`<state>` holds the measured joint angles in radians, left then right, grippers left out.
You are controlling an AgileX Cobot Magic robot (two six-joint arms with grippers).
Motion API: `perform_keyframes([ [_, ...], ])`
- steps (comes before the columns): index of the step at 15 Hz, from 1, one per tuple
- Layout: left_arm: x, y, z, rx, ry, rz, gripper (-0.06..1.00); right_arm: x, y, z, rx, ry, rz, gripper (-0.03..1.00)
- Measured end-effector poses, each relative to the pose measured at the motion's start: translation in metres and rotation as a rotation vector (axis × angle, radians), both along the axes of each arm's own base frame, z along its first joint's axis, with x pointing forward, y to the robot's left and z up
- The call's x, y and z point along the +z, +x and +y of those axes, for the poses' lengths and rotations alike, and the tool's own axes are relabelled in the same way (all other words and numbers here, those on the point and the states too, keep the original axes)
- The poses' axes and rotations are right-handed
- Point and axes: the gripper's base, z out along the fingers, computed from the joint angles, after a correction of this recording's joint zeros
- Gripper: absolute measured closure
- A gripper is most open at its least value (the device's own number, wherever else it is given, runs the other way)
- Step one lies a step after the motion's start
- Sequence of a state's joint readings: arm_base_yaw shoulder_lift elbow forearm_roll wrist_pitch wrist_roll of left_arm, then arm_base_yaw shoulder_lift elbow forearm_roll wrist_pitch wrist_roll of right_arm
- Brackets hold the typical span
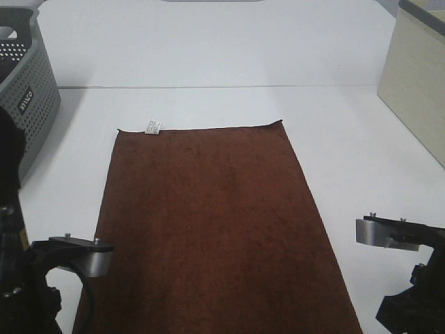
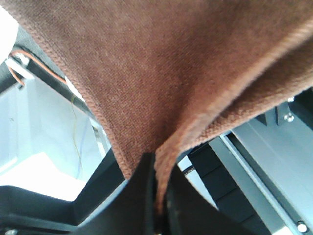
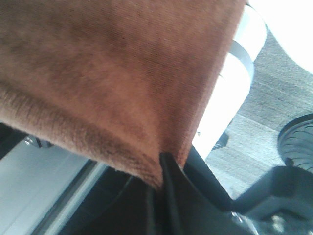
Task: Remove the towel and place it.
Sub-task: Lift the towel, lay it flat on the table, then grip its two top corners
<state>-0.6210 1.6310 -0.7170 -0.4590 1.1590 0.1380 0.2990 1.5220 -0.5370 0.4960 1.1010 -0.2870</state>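
Two corners, two grips: my left pincer (image 2: 156, 169) is clenched on the near-left corner of the towel (image 1: 208, 223), with only the hem caught between its tips. From there the cloth runs out ahead of me, flat on the table (image 1: 208, 49), with its white tag (image 1: 153, 126) at the far edge. It spans across to my right pincer (image 3: 160, 171), clamped on the other near corner. Both bites are thin — if one arm pulls harder, that corner could slip free, or the cloth could skew and bunch. Far ahead of my left pincer stands a grey basket (image 1: 28, 83), its inside mostly out of view. Ahead of my right pincer is a beige box (image 1: 417, 76) — its contents are hidden.
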Motion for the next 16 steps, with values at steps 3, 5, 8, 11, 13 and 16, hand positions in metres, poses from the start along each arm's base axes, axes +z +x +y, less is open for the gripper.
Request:
perform_keyframes([
  [3,-0.022,0.011,-0.010,0.014,0.042,0.078,0.94,-0.017,0.006,0.002,-0.011,-0.010,0.039,0.96],
  [5,-0.029,0.020,-0.017,0.022,0.044,0.093,0.94,-0.026,0.008,0.004,-0.024,-0.019,0.077,0.96],
  [8,-0.035,0.021,-0.022,0.029,0.037,0.128,0.91,-0.032,0.009,0.004,-0.030,-0.021,0.087,0.96],
  [11,-0.035,0.017,-0.027,0.016,0.031,0.136,0.59,-0.032,0.009,0.005,-0.031,-0.014,0.082,0.81],
  [13,-0.035,0.013,-0.031,0.020,0.050,0.139,0.31,-0.031,0.010,0.007,-0.049,-0.005,0.084,0.50],
  [16,-0.035,0.010,-0.033,0.014,0.055,0.142,0.18,-0.031,0.010,0.007,-0.053,-0.003,0.089,0.21],
])
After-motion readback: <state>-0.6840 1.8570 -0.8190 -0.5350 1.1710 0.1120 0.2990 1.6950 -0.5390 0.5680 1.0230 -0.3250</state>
